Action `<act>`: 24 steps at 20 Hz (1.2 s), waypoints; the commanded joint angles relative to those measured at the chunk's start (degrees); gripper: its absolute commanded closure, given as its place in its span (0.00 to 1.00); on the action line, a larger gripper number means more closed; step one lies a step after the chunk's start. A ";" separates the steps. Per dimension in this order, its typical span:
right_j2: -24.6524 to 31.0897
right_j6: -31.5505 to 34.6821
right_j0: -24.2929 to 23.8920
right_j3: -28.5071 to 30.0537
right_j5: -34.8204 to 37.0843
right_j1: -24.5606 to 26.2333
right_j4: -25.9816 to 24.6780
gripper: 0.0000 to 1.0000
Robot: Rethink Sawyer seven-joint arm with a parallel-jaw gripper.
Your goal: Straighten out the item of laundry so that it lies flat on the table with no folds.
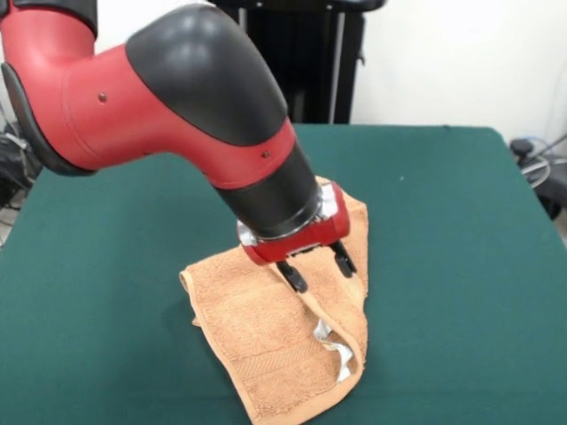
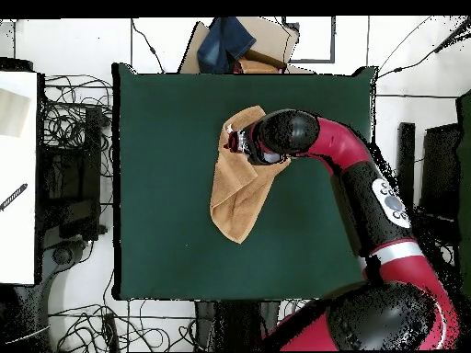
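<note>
The item of laundry [image 1: 257, 341], an orange-tan towel, lies crumpled and folded over on the green table [image 1: 461, 230]. A fold runs along its right side in the front view, with a white label [image 1: 339, 354] showing near the front. My gripper [image 1: 319, 268] hangs tilted just above the towel's middle, fingers [image 1: 293, 277] spread apart with nothing between them. In the overhead view the towel [image 2: 235, 193] sits on the table [image 2: 166, 138] as a long narrow shape, and the gripper [image 2: 234, 142] is over its upper end, partly hidden by the arm.
A cardboard box with a blue cloth [image 2: 237, 41] stands beyond the table's top edge in the overhead view. Cables [image 2: 74, 119] and a white surface [image 2: 18, 175] lie to the left. A black stand [image 1: 306, 62] rises behind the table in the front view.
</note>
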 commanded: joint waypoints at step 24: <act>2.48 -16.69 0.38 -0.76 7.65 6.22 -1.65 0.00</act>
